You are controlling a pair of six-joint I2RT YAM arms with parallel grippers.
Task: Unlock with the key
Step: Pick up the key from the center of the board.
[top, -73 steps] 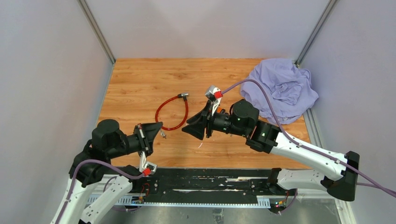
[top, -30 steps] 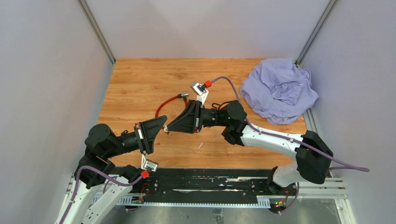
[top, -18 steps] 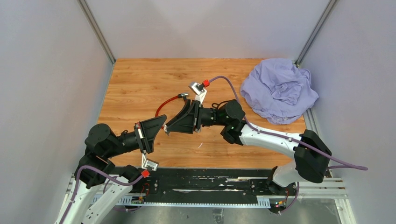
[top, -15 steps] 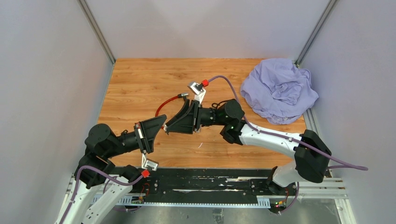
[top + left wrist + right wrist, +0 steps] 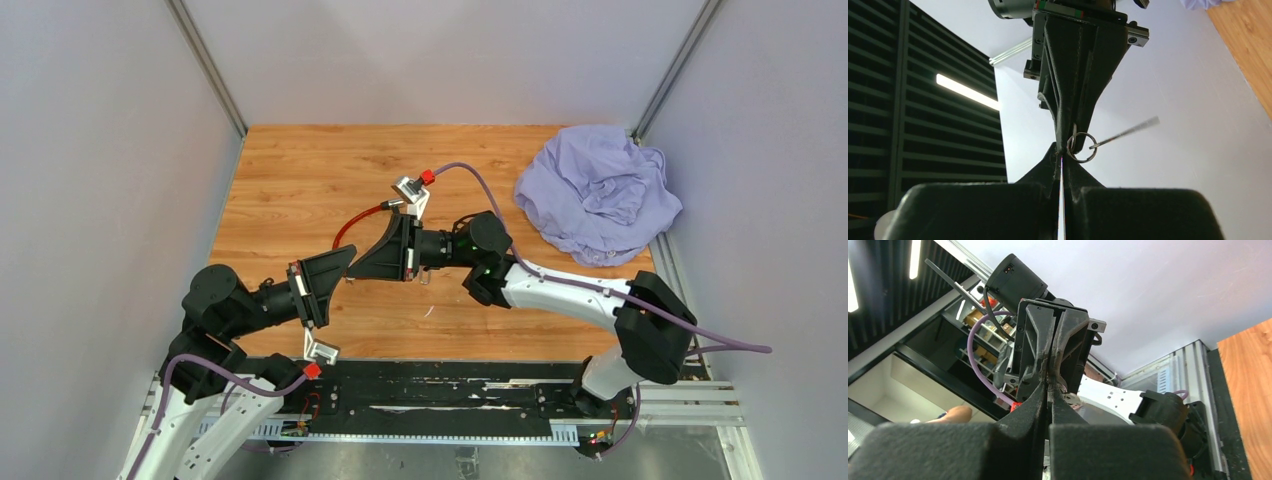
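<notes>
While both arms reached in from the near edge of the table point(image 5: 300, 170), their tips met in the air above the boards. Left gripper point(image 5: 1062, 159): fingers pinched fully together, a key ring point(image 5: 1081, 147) hanging at the very tips, so the bunch was judged to be in its hold. Right gripper point(image 5: 1049, 385): likewise closed, nose to nose with the left; whether it had bitten on the bunch could not be told. One key point(image 5: 1125, 132) stuck out sideways from the ring, blurred. Just beyond the grippers lay the red cable lock point(image 5: 350, 222), its metal end point(image 5: 394, 203) on the wood. Farthest off, at the back right corner: a crumpled lilac cloth point(image 5: 598, 192). Handling, as a judgement: the key was light, stiff, thin and smooth, free to swing on its ring, best pinched flat across the bow with the blade left bare. The cable would flex and slide, so the lock wanted holding at its rigid metal part.
</notes>
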